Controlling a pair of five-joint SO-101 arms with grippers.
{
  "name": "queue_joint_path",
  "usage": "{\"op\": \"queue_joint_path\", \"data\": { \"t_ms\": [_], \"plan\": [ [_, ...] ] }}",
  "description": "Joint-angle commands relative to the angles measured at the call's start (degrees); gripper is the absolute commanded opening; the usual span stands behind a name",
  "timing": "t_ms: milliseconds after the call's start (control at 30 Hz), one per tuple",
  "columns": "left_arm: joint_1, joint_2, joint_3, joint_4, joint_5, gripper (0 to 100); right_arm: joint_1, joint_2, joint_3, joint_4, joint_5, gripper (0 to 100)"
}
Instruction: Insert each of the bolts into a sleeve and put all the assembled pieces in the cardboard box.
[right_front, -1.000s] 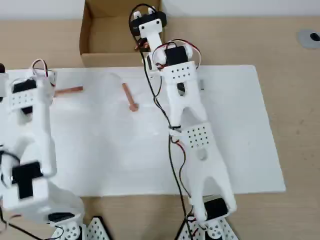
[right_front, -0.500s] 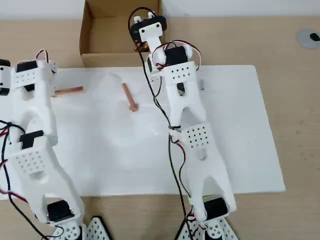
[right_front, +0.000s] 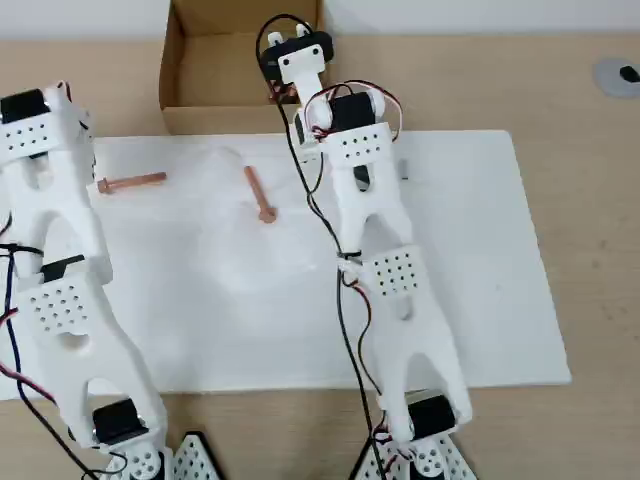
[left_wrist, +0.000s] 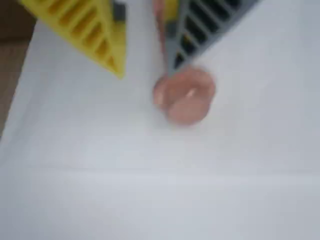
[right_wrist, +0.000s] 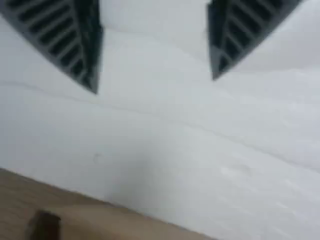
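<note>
Two copper bolts lie on the white mat (right_front: 460, 260): one bolt (right_front: 132, 181) at the far left, beside my left arm (right_front: 45, 140), and a second bolt (right_front: 258, 193) nearer the middle. In the left wrist view my left gripper (left_wrist: 145, 70) is open and low over the mat. The first bolt's head (left_wrist: 185, 95) lies just past its fingertips, and the shank runs up between the yellow and grey fingers. My right gripper (right_wrist: 154, 79) is open with nothing between its fingers. My right arm (right_front: 300, 55) reaches over the right wall of the cardboard box (right_front: 215, 120), where a copper piece (right_front: 282, 93) shows.
The box stands at the far edge of the mat, open side up. Both arms' bases sit at the near edge. A grey round fitting (right_front: 618, 75) is on the bare wooden table at the far right. The mat's right half holds a small grey part near the far edge, beside my right arm.
My left arm has swung toward the far left edge of the mat, uncovering the head of the left bolt. The right arm and both bolts have stayed put.
</note>
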Motion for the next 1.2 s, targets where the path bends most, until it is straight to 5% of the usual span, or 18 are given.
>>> {"op": "queue_joint_path", "data": {
  "t_ms": [0, 300, 867, 1167],
  "plan": [
    [-0.3, -0.5, -7.2, 5.9, 3.0, 7, -0.8, -5.8, -1.9, -0.1, 0.4, 18.3],
    [1.8, -0.3, -3.3, 7.5, 5.0, 7, -1.7, -5.8, -1.9, 0.1, 0.3, 18.3],
    [3.3, 0.0, 13.1, -6.3, 5.0, 7, -2.9, -5.8, -1.9, 0.2, 0.2, 18.3],
    [3.3, 7.8, 10.5, -9.5, 4.1, 3, -2.9, -6.1, -1.9, 1.8, 0.2, 18.3]
  ]
}}
